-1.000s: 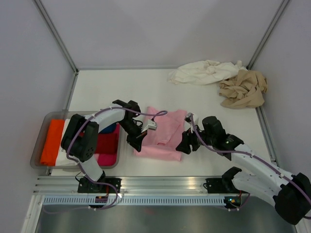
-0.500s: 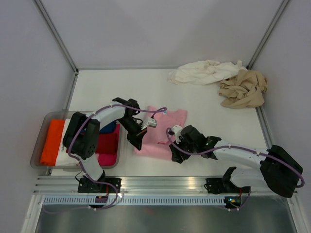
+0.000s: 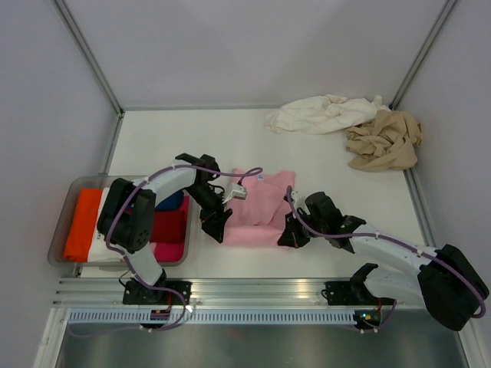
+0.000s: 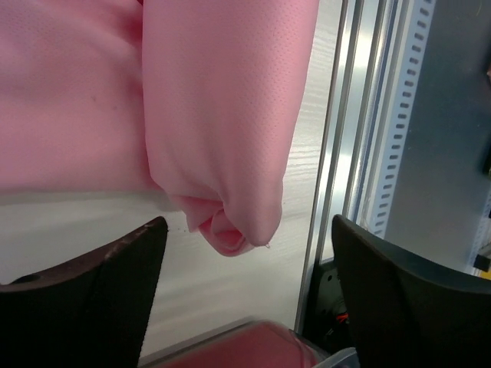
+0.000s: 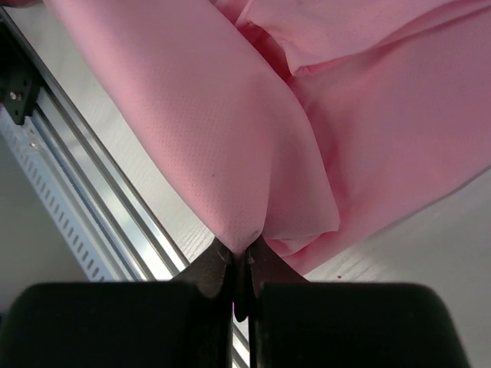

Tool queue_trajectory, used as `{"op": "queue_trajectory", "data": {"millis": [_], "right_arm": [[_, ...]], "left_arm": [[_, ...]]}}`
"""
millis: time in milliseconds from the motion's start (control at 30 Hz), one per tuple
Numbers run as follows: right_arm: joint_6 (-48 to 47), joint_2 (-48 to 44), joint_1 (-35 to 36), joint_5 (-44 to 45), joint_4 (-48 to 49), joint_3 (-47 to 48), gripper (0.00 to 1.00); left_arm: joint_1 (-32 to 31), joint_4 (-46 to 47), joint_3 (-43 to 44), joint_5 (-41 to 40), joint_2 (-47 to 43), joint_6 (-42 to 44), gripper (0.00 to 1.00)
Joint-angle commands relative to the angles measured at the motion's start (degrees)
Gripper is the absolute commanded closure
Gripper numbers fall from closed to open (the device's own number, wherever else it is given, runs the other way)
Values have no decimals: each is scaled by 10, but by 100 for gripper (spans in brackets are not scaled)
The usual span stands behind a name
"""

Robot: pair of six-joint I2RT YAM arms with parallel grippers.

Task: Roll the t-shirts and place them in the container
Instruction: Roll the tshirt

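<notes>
A light pink t-shirt [image 3: 261,208] lies partly rolled near the table's front edge. Its rolled front edge fills the left wrist view [image 4: 222,115] and the right wrist view [image 5: 253,138]. My left gripper [image 3: 217,227] stands open at the roll's left end, the fold's tip [image 4: 230,234] just ahead of its fingers [image 4: 92,299], untouched. My right gripper [image 5: 241,257] is shut on the pink t-shirt's right end, pinching a fold of cloth. A cream-white t-shirt [image 3: 322,113] and a tan-beige t-shirt [image 3: 385,141] lie crumpled at the back right.
A clear grey tray [image 3: 69,189] at the left holds folded orange, red and blue cloth. The metal rail [image 3: 261,295] runs along the table's front edge, close in front of the roll. Frame posts rise at both back corners.
The left gripper let go of the pink shirt's left end and opened. The right gripper came in to the shirt's right end and shut on a fold.
</notes>
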Motion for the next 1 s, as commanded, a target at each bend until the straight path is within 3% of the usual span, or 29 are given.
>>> {"op": "queue_trajectory", "data": {"millis": [0, 100, 200, 267, 300, 433, 500, 633, 900, 967], "right_arm": [[44, -7, -40, -100, 38, -10, 100], [76, -2, -57, -137, 58, -15, 100], [78, 5, -57, -135, 73, -16, 100], [78, 9, -61, -135, 73, -18, 100], [75, 9, -61, -136, 66, -17, 100], [17, 12, -63, -137, -15, 0, 100], [-26, 18, -62, -135, -63, 9, 100], [33, 41, -61, -196, -39, -2, 99], [64, 49, -88, -165, -72, -23, 93], [73, 40, -97, -148, -73, -19, 82]], "left_arm": [[2, 19, 3, 32, -40, -14, 6], [-14, 97, -26, 5, -64, -111, 4], [-27, 150, -75, -18, -86, -135, 6], [-39, 164, -86, -32, -89, -135, 15], [-42, 166, -93, -42, -87, -138, 37], [-42, 160, -82, -68, -67, -154, 97], [-39, 107, -73, -32, -75, -108, 98], [-44, 15, -72, 15, -77, -35, 98], [-36, 13, 17, 4, 39, -127, 95], [-36, 44, 24, -34, 50, -166, 93]]}}
